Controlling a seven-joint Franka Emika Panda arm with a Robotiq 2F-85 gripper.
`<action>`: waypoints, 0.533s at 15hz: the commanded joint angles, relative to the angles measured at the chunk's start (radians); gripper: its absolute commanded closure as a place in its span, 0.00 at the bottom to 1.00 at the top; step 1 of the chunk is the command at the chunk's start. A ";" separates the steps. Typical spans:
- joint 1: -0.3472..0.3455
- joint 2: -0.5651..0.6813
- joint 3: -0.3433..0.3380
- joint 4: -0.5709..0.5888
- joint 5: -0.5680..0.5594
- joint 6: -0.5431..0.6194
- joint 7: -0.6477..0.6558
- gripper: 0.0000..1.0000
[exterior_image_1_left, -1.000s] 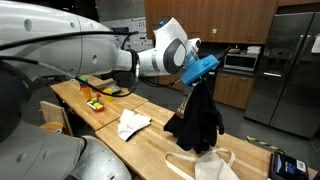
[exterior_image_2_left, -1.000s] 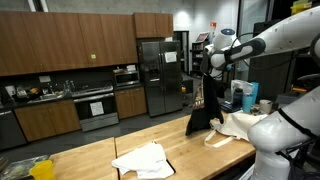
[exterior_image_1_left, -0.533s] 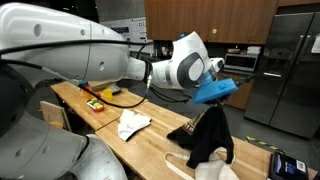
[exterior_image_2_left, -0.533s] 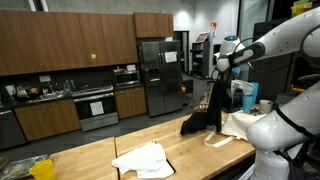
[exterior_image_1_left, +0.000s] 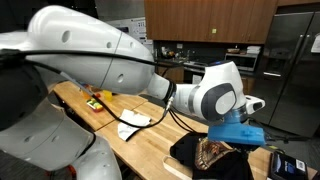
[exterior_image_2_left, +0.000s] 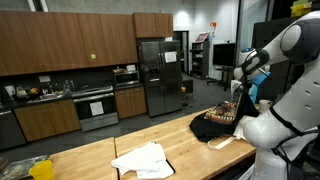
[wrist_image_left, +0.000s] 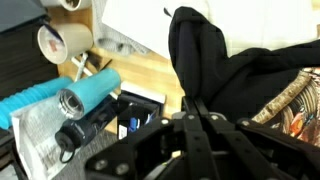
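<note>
My gripper (wrist_image_left: 191, 102) is shut on a black garment (wrist_image_left: 210, 50), its two fingers pressed together on a fold of the cloth. In both exterior views the garment (exterior_image_1_left: 192, 150) (exterior_image_2_left: 211, 125) lies bunched on the wooden table (exterior_image_1_left: 150, 145) near one end, with a patterned lining (exterior_image_1_left: 213, 153) showing. The gripper (exterior_image_1_left: 238, 133) (exterior_image_2_left: 246, 92) sits over the garment, well above the table.
A white cloth (exterior_image_1_left: 133, 123) (exterior_image_2_left: 145, 158) lies mid-table. A pale tote bag (exterior_image_2_left: 226, 141) lies under the garment. In the wrist view a blue cylinder (wrist_image_left: 70, 100), a cup (wrist_image_left: 55, 42) and small dark items stand beside it. Yellow objects (exterior_image_1_left: 95, 102) sit at the far end.
The gripper has moved toward the table's end and down, carrying the black garment. The garment hung upright before; now it lies crumpled on the table.
</note>
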 joint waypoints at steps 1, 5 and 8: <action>0.051 0.094 0.038 0.045 0.013 -0.072 0.081 0.99; 0.172 0.149 0.075 0.060 0.092 -0.096 0.018 0.98; 0.177 0.141 0.079 0.036 0.075 -0.076 0.061 0.97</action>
